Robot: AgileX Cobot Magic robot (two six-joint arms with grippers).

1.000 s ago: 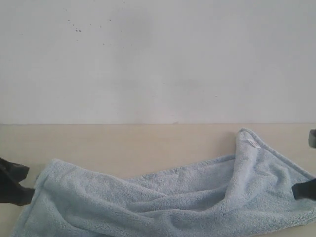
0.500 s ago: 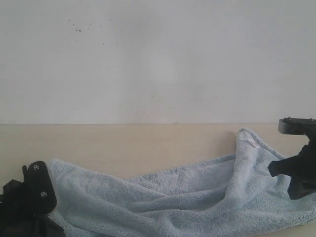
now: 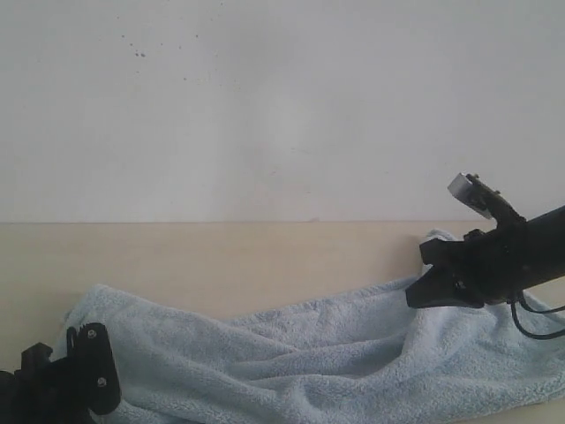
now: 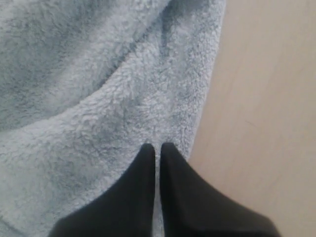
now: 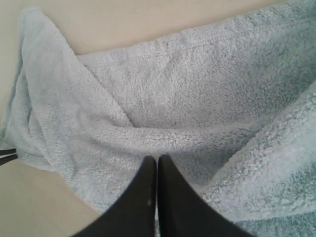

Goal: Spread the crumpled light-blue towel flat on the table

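The light-blue towel (image 3: pixel 309 344) lies crumpled in a long band across the table (image 3: pixel 221 256), with folds along its length. My left gripper (image 4: pixel 157 146) is shut, nothing between its fingers, and hangs over the towel (image 4: pixel 98 98) close to its side edge, next to bare table (image 4: pixel 261 123). My right gripper (image 5: pixel 157 157) is also shut and empty, over a fold in the towel (image 5: pixel 187 89). In the exterior view the left arm (image 3: pixel 75 384) sits low at the towel's left end and the right arm (image 3: pixel 485 261) crosses its right end. The white tag is hidden.
A plain white wall (image 3: pixel 282 106) rises behind the table's far edge. Bare beige table (image 5: pixel 123 19) shows beyond the towel's hemmed edge and a strip of table (image 5: pixel 34 207) beside its bunched end.
The right arm has swung in from the right edge, up and leftward over the towel's raised corner. The left arm has shifted right and lower at the towel's left end.
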